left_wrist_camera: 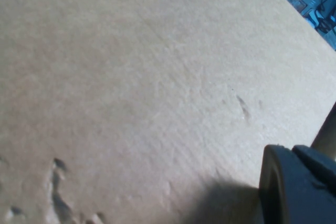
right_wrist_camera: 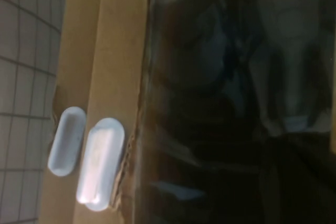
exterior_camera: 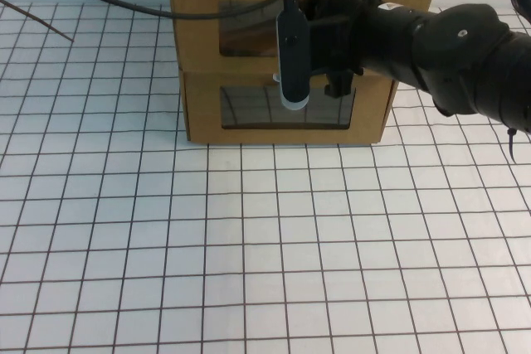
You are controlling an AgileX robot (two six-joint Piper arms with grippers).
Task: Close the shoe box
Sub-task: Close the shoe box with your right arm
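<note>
The white table surface ruled with a black grid (exterior_camera: 249, 238) lies bare in the foreground of the high view. Beyond it stand two stacked brown cardboard drawer-style boxes. The lower cardboard drawer (exterior_camera: 199, 109) sits on the table, its clear window reflecting the grid lines. Directly on top of it is the brown cardboard shoe box with a wide clear plastic window in its front panel (exterior_camera: 195, 14), its front set slightly further back than the lower drawer's front.

The right arm — a thick black arm (exterior_camera: 465, 51) — reaches in from the right side of the shoe box, stretched roughly level across the fronts of the boxes, its wrist pointing toward them. The right gripper (exterior_camera: 336, 80) hangs in front of the shoe box, near the middle of the window; whether its fingers are spread or closed cannot be told. A dark camera stick with a pale tip (exterior_camera: 292, 55) hangs down in front of that window.

In the right wrist view, two small white oval pull tabs (right_wrist_camera: 86, 153) sit side by side on the cardboard strip between the two windows.

The left gripper (left_wrist_camera: 294, 184) shows only as a dark corner over plain brown cardboard (left_wrist_camera: 147, 87) — its fingers cannot be judged.
</note>
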